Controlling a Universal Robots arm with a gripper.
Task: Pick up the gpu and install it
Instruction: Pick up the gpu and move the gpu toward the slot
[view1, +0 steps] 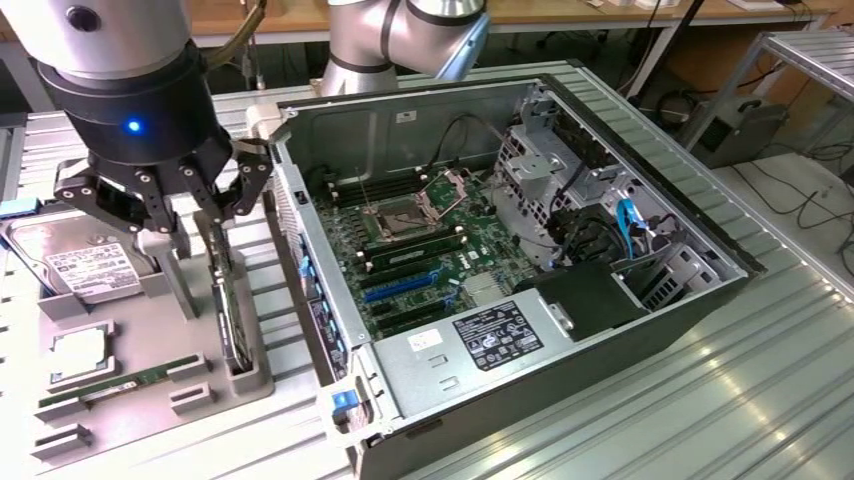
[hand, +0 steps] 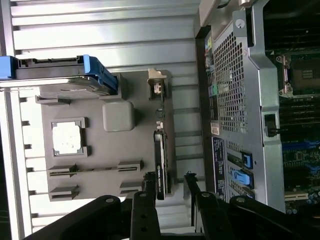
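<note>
the gripper (hand: 170, 181) hangs open over the gpu (view1: 230, 320), which stands edge-up in its grey holder (view1: 140, 335) so the jaws can straddle it; open case (view1: 347, 135) at the holder's three o'clock, exterior view.

No wording can be made out. The hard drive (view1: 83, 268) carries a white label with dark print, too small to read. The power supply (view1: 501, 335) bears a black label with white print and a white sticker beside it, both illegible. Pale lettering along the edge of the gpu (hand: 159, 172) is unreadable too.
</note>
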